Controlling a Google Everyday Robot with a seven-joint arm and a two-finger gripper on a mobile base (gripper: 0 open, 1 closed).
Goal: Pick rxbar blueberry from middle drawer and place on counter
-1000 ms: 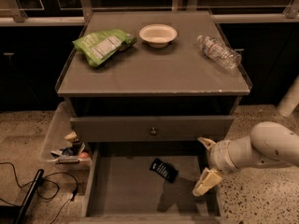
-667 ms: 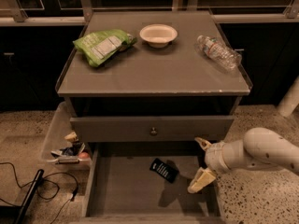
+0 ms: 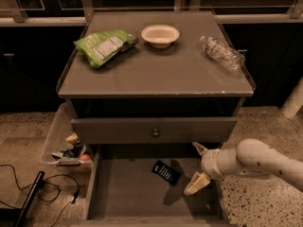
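speckled flooring surrounds a grey cabinet with the middle drawer (image 3: pixel 124 194) pulled out. gripper (image 3: pixel 198 166) sits over the middle drawer's right side, fingers spread wide, holding nothing. rxbar blueberry (image 3: pixel 166 172) lies flat on the middle drawer's floor, just beside the gripper and apart from it. drawer front (image 3: pixel 113 130) with knob (image 3: pixel 155 133) stands closed above the middle drawer. higher still, the counter (image 3: pixel 161 77) carries a green bag (image 3: pixel 104 46), bowl (image 3: pixel 160 34) and plastic bottle (image 3: pixel 220 53).
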